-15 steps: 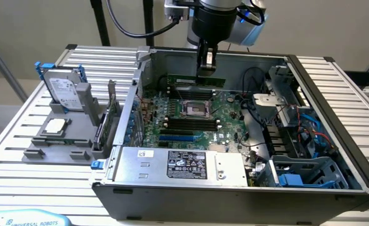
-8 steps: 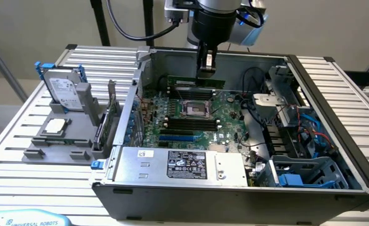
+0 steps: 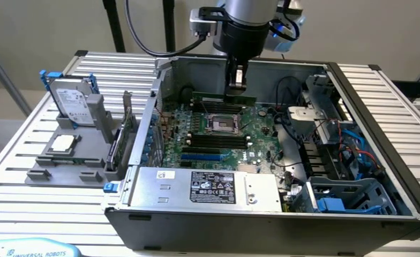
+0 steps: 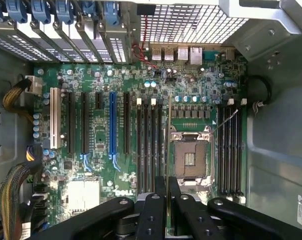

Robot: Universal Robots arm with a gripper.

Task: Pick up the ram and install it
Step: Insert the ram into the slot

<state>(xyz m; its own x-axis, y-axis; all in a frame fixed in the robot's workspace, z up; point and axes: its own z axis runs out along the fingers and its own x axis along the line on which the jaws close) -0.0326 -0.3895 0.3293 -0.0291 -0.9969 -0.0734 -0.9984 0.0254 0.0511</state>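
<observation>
From my station I see the arm [image 3: 246,21] coming straight down into the open computer case [image 3: 267,230], wrist vertical, its upper part cut off by the frame edge. The gripper [image 3: 235,91] is clamped on the ram [image 3: 210,97], which hangs level and on its long edge over the far part of the motherboard [image 3: 260,136], beyond the CPU socket [image 3: 218,122]. In the wrist view the black fingers [image 4: 153,210] press together on the ram [image 4: 169,130], which shows edge-on as one thin line running alongside the CPU socket [image 4: 191,155], parallel to the empty memory slots [image 4: 150,145] just beside it. Its chips are out of sight from that angle, and in the exterior view the fingers cover its middle. I can't judge how high it sits above the board.
</observation>
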